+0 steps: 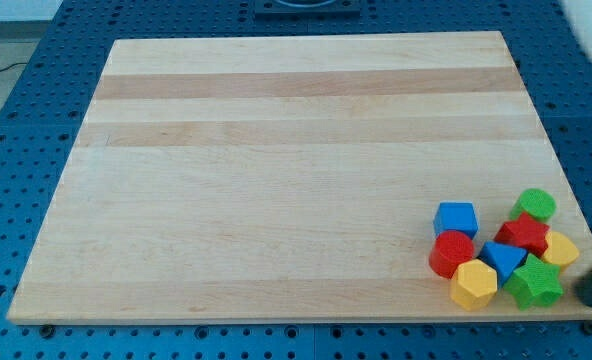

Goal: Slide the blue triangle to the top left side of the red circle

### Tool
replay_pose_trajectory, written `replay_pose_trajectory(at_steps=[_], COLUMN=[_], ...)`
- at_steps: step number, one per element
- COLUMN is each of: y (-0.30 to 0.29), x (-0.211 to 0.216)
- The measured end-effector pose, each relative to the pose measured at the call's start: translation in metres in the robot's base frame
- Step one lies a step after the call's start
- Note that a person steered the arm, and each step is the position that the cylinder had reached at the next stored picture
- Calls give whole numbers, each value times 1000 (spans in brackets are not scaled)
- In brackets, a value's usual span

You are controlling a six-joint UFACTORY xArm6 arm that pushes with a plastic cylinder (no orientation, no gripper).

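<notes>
The blue triangle (pixel 502 258) lies in a tight cluster at the board's bottom right corner. The red circle (pixel 450 253) sits just to its left, touching or nearly touching it. A blue cube (pixel 456 218) is above the red circle. A yellow hexagon (pixel 473 284) is below and between them. A dark, blurred rod enters at the view's right edge; my tip (pixel 588 298) is to the right of the green star (pixel 534 284), apart from the blue triangle.
A red block (pixel 522 233), a green round block (pixel 537 205) and a yellow block (pixel 560 249) crowd the triangle's upper right. The wooden board (pixel 276 150) rests on a blue perforated table; its right edge runs close to the cluster.
</notes>
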State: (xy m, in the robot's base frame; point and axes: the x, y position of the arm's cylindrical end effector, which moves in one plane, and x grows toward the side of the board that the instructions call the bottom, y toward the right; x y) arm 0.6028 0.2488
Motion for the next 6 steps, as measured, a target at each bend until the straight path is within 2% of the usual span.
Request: replay_pose_trajectory(at_steps=[1,2,4,6], y=[-76,-126,-160,-155], x=[-47,-86,-100,-89])
